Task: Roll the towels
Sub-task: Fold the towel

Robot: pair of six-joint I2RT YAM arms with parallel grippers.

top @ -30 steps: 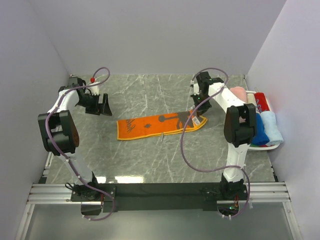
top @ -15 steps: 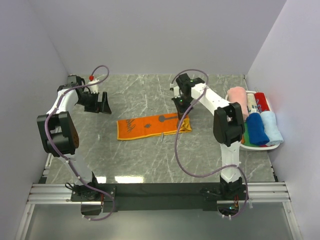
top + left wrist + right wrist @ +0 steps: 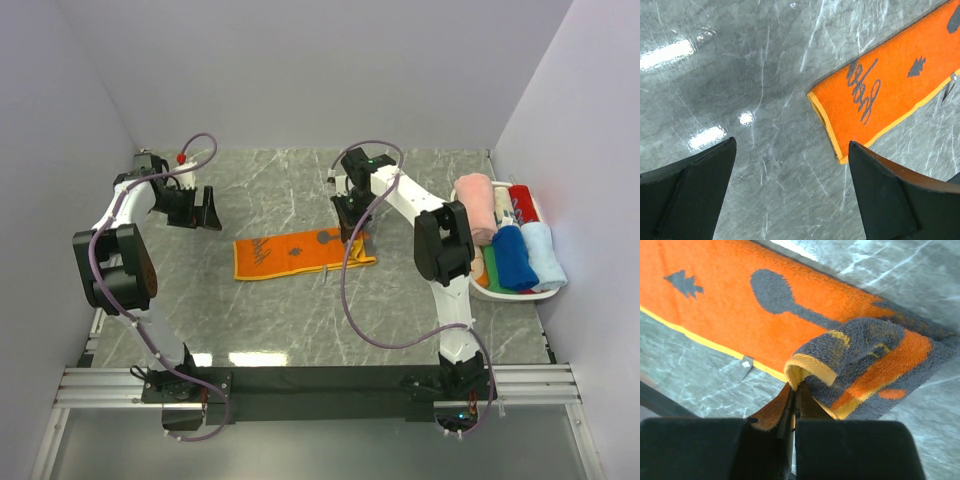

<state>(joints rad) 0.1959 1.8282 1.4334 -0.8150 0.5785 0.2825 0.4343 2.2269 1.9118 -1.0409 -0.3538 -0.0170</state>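
The right gripper [image 3: 794, 405], jaws pinched shut on the folded-over right end of the flat orange-and-grey terry towel [image 3: 290, 255], has carried that end leftward in the last 1 second, shortening the towel. The left gripper [image 3: 200, 212] stands wide open and empty just beyond the towel's left edge. Bare grey marble table [image 3: 300, 320] surrounds the towel.

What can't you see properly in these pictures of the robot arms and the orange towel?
- Top view: the right gripper covers the folded end of the orange-and-grey cloth towel.
- Top view: the towel's grey writing is too small to read.
- Top view: the right arm's black elbow hides part of the white oval basket.
- Left wrist view: the towel's far end is cut off by the picture's edge.
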